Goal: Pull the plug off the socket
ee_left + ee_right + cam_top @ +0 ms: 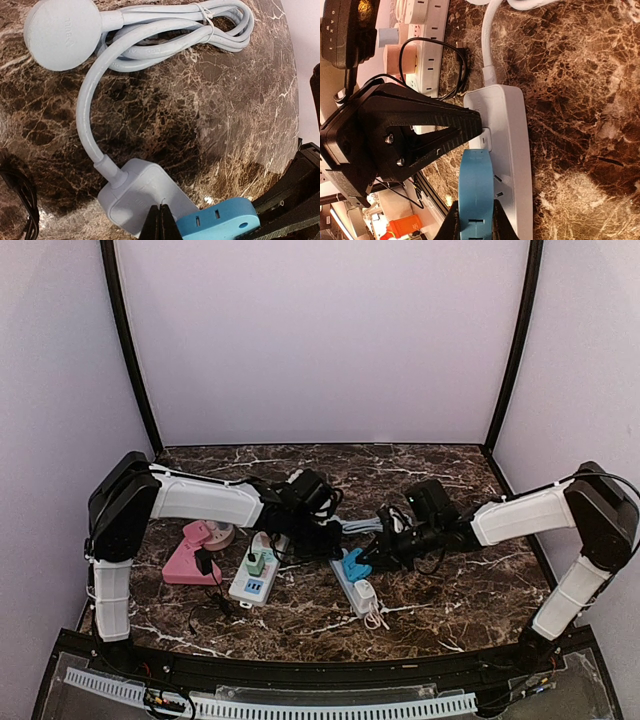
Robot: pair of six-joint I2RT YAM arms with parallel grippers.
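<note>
Plug (476,192), gripped by right hand (476,226), stands in strip (507,145); open marble (585,100) alongside.

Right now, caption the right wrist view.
Right gripper grips blue plug in white power strip, shut left gripper bracing it.

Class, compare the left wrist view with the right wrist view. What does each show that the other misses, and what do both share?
Only the left wrist view shows the round plug at the far end of the cable. Only the right wrist view shows a second power strip beside the first. Both show the white power strip, the blue plug on it, and the right gripper at that plug.
</note>
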